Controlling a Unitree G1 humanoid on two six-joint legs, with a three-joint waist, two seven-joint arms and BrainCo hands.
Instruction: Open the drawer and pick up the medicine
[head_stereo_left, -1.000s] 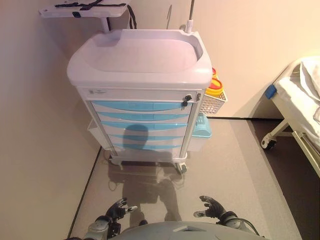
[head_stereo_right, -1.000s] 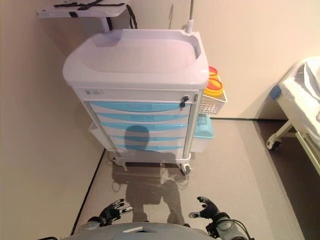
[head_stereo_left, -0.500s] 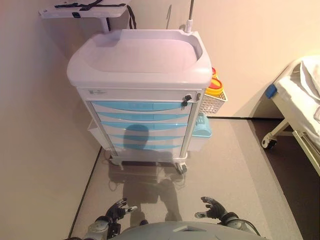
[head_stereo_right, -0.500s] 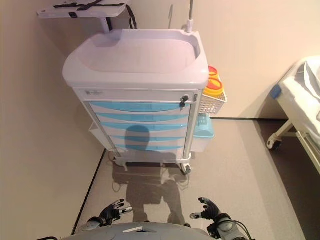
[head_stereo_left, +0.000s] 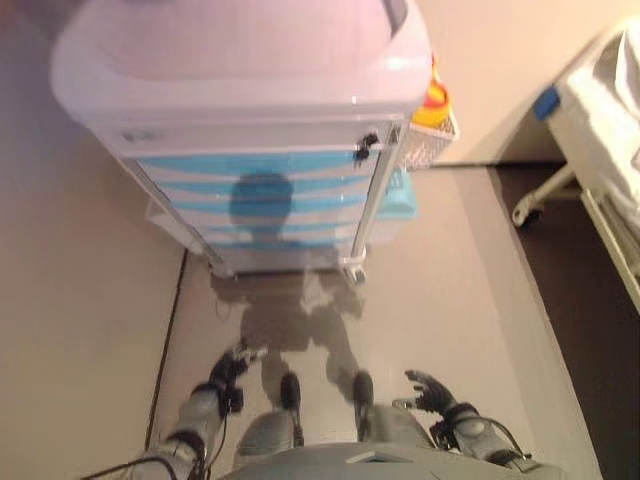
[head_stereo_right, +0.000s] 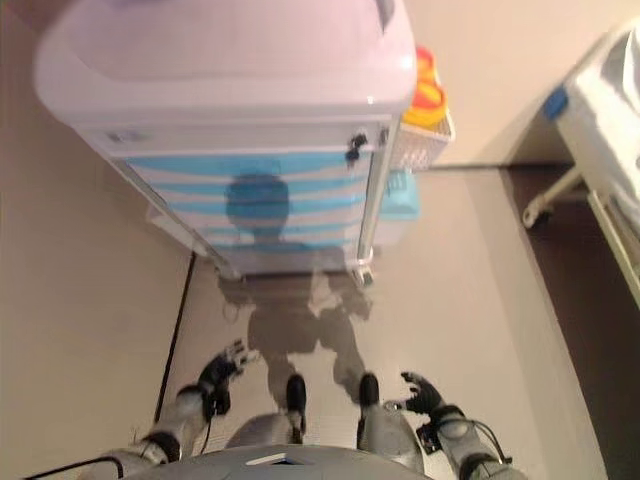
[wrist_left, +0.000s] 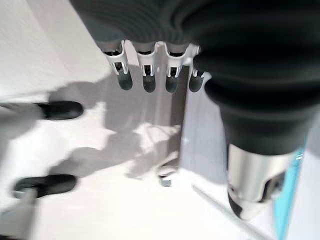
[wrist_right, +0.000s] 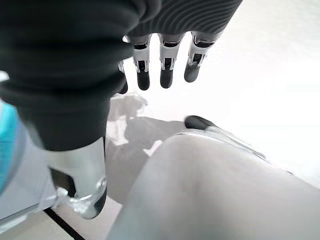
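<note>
A white medical cart (head_stereo_left: 240, 70) stands against the wall in front of me. Its stack of light blue drawers (head_stereo_left: 260, 190) is closed, with a small dark key lock (head_stereo_left: 367, 145) at the top right of the drawer front. No medicine shows in any view. My left hand (head_stereo_left: 228, 368) hangs low above the floor, well short of the cart, with straight fingers (wrist_left: 145, 75) and nothing in it. My right hand (head_stereo_left: 430, 392) is also low at the right, its fingers (wrist_right: 165, 70) relaxed and empty.
A white wire basket (head_stereo_left: 437, 128) holding a yellow and red container (head_stereo_left: 432, 95) hangs on the cart's right side, above a light blue bin (head_stereo_left: 395, 195). A bed (head_stereo_left: 600, 110) on wheels stands at the right. A wall (head_stereo_left: 60, 300) runs along the left.
The whole picture has shifted: the camera now looks further down and the cart appears nearer. Both hands stay low and open. The drawers remain closed.
</note>
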